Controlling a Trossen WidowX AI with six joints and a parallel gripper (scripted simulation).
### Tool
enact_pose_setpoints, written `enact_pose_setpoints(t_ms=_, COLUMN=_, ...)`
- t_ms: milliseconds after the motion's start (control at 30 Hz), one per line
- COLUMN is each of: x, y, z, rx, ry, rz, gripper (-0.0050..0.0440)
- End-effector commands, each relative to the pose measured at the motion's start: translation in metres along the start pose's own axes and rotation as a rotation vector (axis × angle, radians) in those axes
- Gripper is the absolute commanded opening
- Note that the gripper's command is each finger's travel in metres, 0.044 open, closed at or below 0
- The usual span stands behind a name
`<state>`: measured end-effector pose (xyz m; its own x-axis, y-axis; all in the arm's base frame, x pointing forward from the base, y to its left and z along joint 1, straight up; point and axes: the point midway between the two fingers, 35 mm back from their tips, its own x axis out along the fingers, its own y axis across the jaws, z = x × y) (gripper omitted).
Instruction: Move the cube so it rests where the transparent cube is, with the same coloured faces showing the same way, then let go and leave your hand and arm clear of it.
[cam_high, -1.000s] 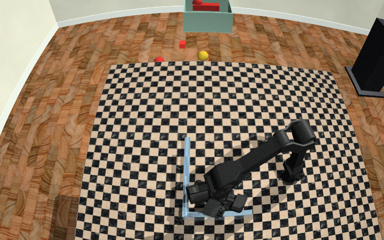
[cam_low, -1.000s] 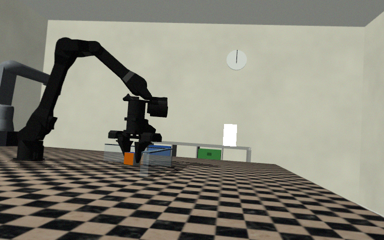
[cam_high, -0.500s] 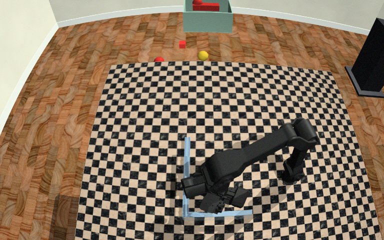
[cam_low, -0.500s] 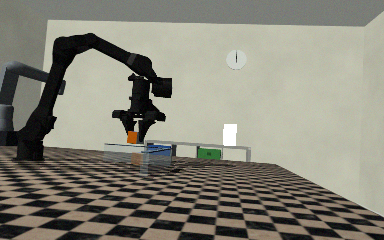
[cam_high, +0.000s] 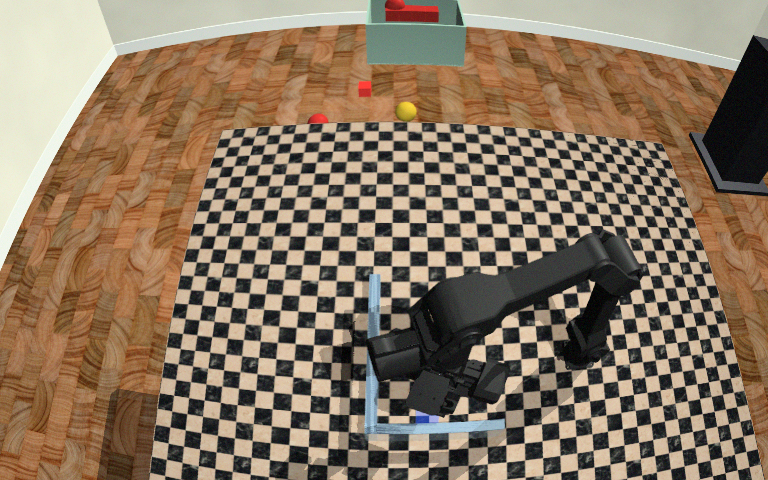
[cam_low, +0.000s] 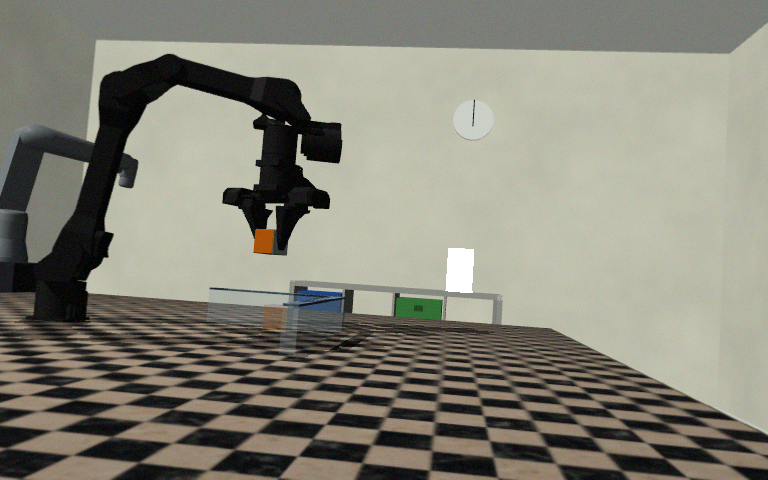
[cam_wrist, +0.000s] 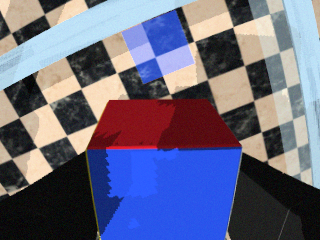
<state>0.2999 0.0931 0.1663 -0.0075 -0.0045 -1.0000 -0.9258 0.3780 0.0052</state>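
My gripper is shut on the cube and holds it well above the checkered floor. The cube shows an orange face in the exterior view, and a blue face with a red one above it in the wrist view. In the top view my hand hides it. The transparent cube sits on the floor right below, in the corner of a pale blue see-through L-shaped wall. It shows a faint orange side and a blue top.
A teal box with red items stands at the back. A small red cube, a yellow ball and a red ball lie before it. A black stand is at the right. A low shelf and a grey arm stand behind.
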Motion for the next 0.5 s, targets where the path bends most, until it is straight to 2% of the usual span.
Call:
enact_pose_setpoints(t_ms=0, x=-0.005, y=-0.002, z=0.005, rx=-0.058, ry=-0.024, rz=-0.027, gripper=0.0000)
enact_pose_setpoints(t_ms=67, x=-0.005, y=-0.002, z=0.005, rx=-0.058, ry=-0.024, rz=-0.027, gripper=0.0000)
enact_pose_setpoints(t_ms=333, x=0.024, y=-0.006, z=0.023, rx=-0.320, ry=-0.022, rz=-0.030, gripper=0.0000)
enact_pose_setpoints(t_ms=467, x=0.031, y=-0.006, z=0.027, rx=-0.385, ry=-0.021, rz=-0.031, gripper=0.0000)
